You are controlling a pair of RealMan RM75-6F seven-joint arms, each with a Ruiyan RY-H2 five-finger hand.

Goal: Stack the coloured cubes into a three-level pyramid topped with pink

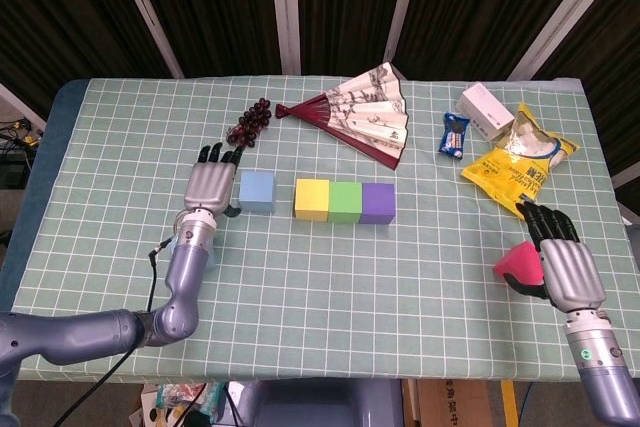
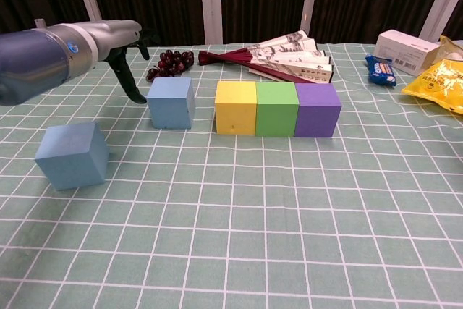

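Your left hand hovers just at 9 o'clock of the farther-placed blue cube, fingers extended and apart, grasping nothing; whether the thumb touches the cube cannot be told. A second blue cube sits on the counter at 7 o'clock of the first, largely hidden under your left forearm in the head view.

Three matte, square-edged cubes stand in a touching row: yellow cube, green cube, purple cube. The blue cube stands slightly apart at their 9 o'clock.

Your right hand hovers above and beside the pink cube at the counter's 4 o'clock edge, fingers extended over it, gripping nothing.

The counter carries a green gridded cloth. At 12 o'clock lie a dark grape bunch and a folding paper fan; at 2 o'clock, a white carton, a blue wrapper and a glossy yellow snack bag.
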